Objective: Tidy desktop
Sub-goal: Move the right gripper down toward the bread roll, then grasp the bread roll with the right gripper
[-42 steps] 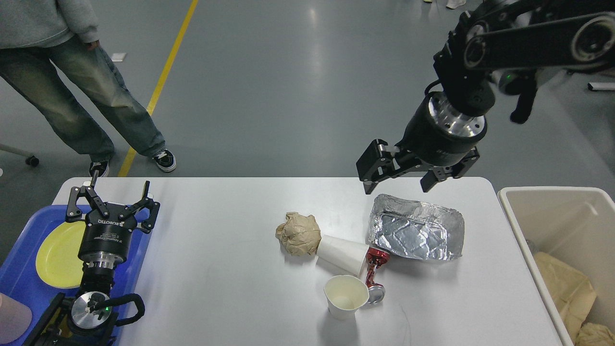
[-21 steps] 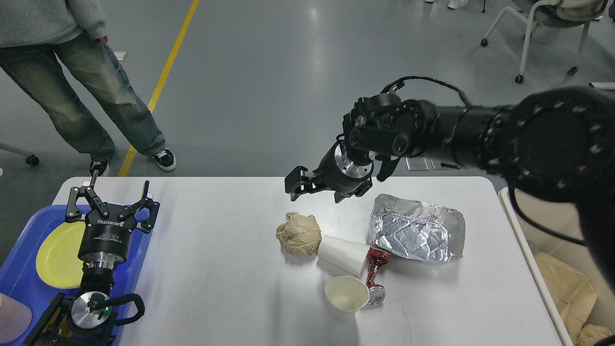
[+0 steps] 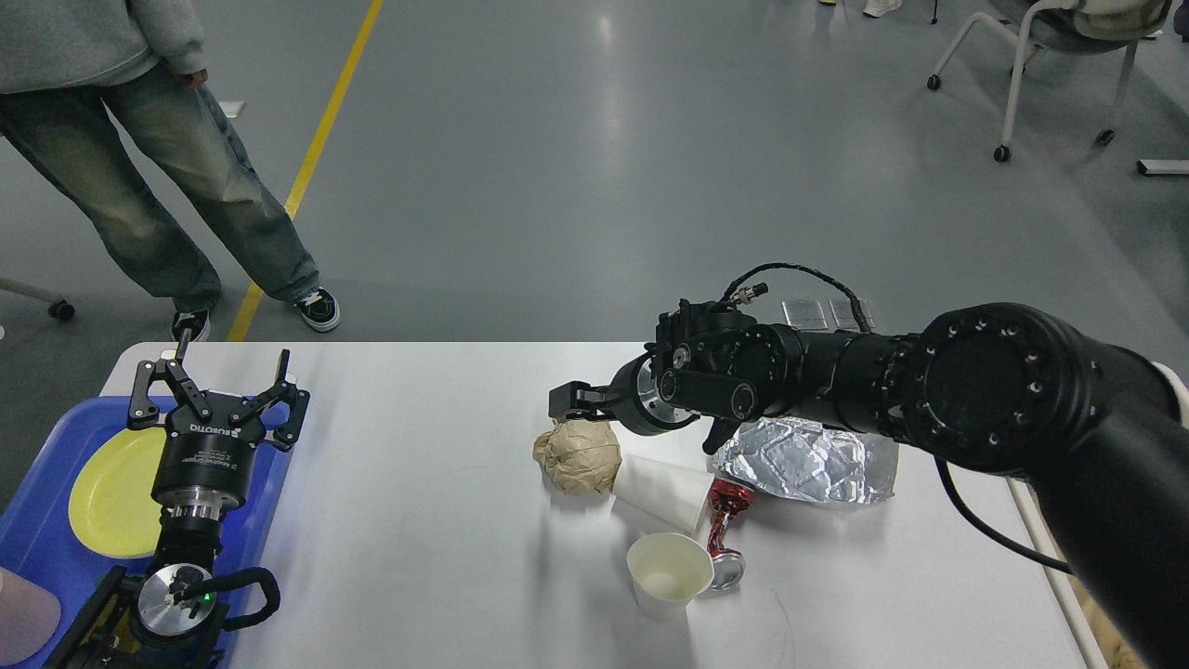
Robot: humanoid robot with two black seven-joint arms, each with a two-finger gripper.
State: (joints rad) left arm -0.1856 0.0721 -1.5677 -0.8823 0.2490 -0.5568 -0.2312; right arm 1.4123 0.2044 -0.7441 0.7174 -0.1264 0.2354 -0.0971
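The white desktop point(image 3: 418, 520) holds a crumpled brown paper ball point(image 3: 578, 455), a white paper cup lying on its side point(image 3: 661, 492), an upright paper cup point(image 3: 667, 574), a crushed red can point(image 3: 726, 530) and a crumpled foil tray point(image 3: 808, 460). My right gripper point(image 3: 568, 401) points left, just above the far top of the paper ball. It is seen side-on, so its fingers cannot be told apart. My left gripper point(image 3: 218, 392) is open and empty over the desktop's left edge.
A blue tray point(image 3: 37, 539) with a yellow plate point(image 3: 111, 492) sits at the left edge, under my left arm. My right arm crosses over the foil tray and hides the table's right side. A person point(image 3: 139, 139) stands beyond the far left corner.
My right arm has swung left and down, from above the foil tray to just above the paper ball. The left arm has not moved.
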